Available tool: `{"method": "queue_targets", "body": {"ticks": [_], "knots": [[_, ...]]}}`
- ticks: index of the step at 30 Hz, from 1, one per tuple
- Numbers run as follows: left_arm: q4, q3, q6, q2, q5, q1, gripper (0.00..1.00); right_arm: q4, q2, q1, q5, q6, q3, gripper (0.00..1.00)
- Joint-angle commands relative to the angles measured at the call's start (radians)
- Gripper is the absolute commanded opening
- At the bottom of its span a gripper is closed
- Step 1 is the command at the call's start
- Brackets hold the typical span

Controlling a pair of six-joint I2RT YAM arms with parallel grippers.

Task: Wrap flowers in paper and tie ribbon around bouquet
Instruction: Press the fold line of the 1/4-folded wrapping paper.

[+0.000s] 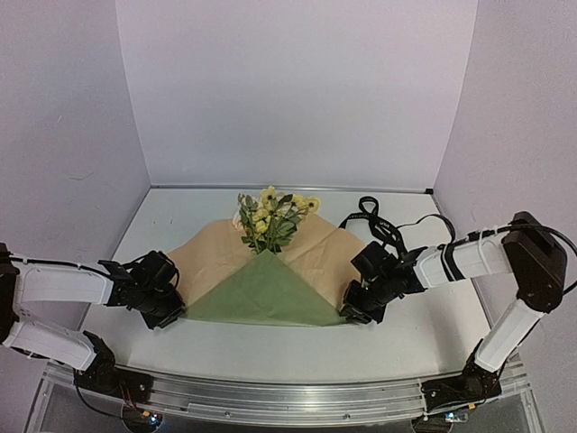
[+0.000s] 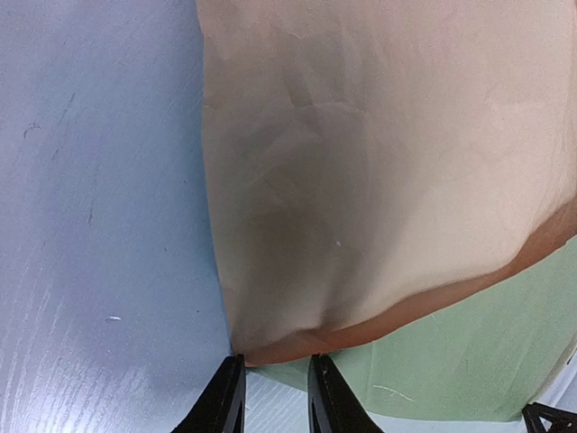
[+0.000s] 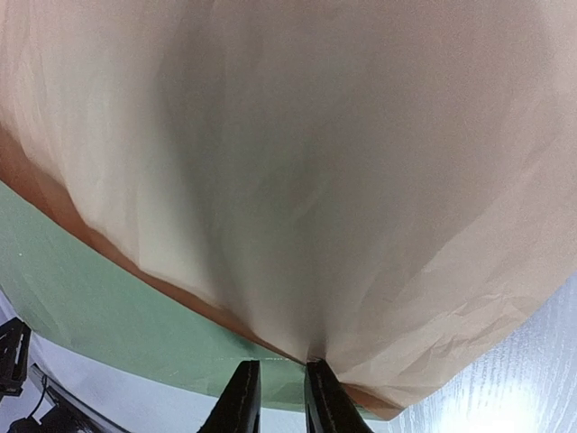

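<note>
1. Reaching in from the left side, the left tool [image 1: 169, 309] sits low over the worktop [image 1: 270, 354], right at the left corner of the paper [image 1: 263, 293].
2. Seen from the left wrist, its fingers [image 2: 225, 401] stand partly open with a clear gap between them. The folded corner of the sheet lies at their open tips. From that point the tan underside rises toward the camera, and a strip of the olive-green face shows below and to the right.
3. The sheet lies in the middle of the worktop, stretched between the two tools. Its near part is folded up into an olive-green triangle with the apex pointing at the far wall. Tan flaps spread out on either side of the triangle.
4. The flowers [image 1: 270, 216] lie at the far centre. Their yellow-cream blossoms and leaves fan out just beyond the triangle's apex, over the tan paper. The stems run under the green fold and are hidden there.
5. The ribbon [image 1: 372, 221] lies in loose black loops on the worktop right of the blossoms, just past the right tan flap and beside the right arm.
6. The right tool [image 1: 358, 309] sits low at the sheet's right corner. Its fingers [image 3: 242, 397] are partly open at the paper's edge where the creases converge, with the tan side billowing up over them.
</note>
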Motion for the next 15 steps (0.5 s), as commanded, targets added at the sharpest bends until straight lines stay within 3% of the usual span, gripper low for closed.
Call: {"method": "queue_targets", "body": {"ticks": [1,7,11,15], "knots": [[-0.131,0.043,0.054,0.021,-0.029,0.008,0.26,-0.134,-0.031,-0.012,0.034,-0.049,-0.038,0.24],[-0.206,0.189,0.208,-0.004,-0.085,0.008,0.3,-0.2,-0.152,-0.01,0.04,-0.094,-0.039,0.44],[-0.235,0.297,0.312,-0.005,-0.102,0.003,0.31,-0.21,-0.208,0.003,0.055,-0.057,-0.083,0.5],[-0.164,0.371,0.426,0.054,-0.034,-0.023,0.31,-0.183,-0.227,0.038,0.098,-0.015,-0.114,0.53]]}}
